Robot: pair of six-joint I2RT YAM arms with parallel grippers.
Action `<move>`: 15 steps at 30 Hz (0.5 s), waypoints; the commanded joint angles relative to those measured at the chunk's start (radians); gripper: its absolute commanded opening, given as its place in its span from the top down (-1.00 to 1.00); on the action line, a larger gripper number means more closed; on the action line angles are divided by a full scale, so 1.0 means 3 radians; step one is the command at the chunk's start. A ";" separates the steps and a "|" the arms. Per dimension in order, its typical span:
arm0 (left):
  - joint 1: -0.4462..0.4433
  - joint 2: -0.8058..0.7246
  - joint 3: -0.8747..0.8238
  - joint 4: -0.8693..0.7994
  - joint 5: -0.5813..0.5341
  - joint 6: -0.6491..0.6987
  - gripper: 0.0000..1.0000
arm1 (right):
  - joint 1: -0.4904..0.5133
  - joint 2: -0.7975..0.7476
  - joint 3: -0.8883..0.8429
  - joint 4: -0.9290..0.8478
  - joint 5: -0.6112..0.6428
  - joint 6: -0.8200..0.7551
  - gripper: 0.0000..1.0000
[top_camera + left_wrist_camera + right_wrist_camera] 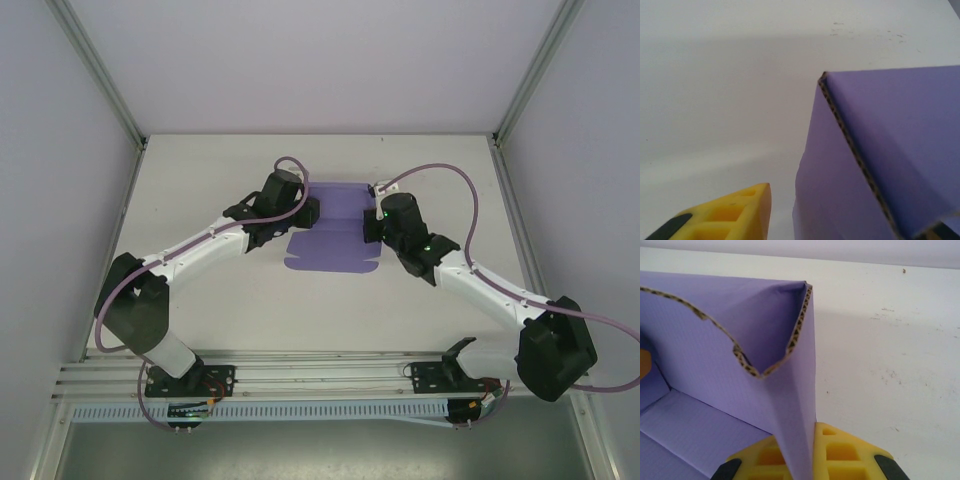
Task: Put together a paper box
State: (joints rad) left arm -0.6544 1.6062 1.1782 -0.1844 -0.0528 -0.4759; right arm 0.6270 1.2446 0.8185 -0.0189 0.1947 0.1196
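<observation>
Over the white table (pixel 200 300), we note left arm (pixel 190 255) and right arm (pixel 480 285) angled inward, left fingers (pixel 735 215) apart, right fingers (pixel 840 455) clamping the paper box (pixel 335 250).

White table (pixel 220 300), grey walls (pixel 60 150)

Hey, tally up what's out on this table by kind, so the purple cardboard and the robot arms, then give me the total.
Purple paper box: 1
Robot arms: 2, the left arm and the right arm
Total: 3
</observation>
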 commanded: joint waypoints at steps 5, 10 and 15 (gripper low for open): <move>0.0003 -0.0012 -0.0021 0.0032 0.0031 -0.0082 0.45 | -0.0045 0.0031 0.0141 0.0229 -0.0028 0.0109 1.00; 0.0003 0.0083 0.0082 0.0017 -0.0170 -0.0054 0.83 | -0.0048 0.0037 0.0121 0.0263 -0.0188 0.0084 1.00; -0.0021 0.0178 0.0219 -0.0081 -0.0337 -0.0131 1.00 | -0.0039 0.0159 0.0152 0.0200 0.0150 0.0195 1.00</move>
State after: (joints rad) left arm -0.6582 1.6440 1.2015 -0.1951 -0.0975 -0.4732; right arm 0.6186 1.2697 0.8261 0.0109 0.1825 0.1364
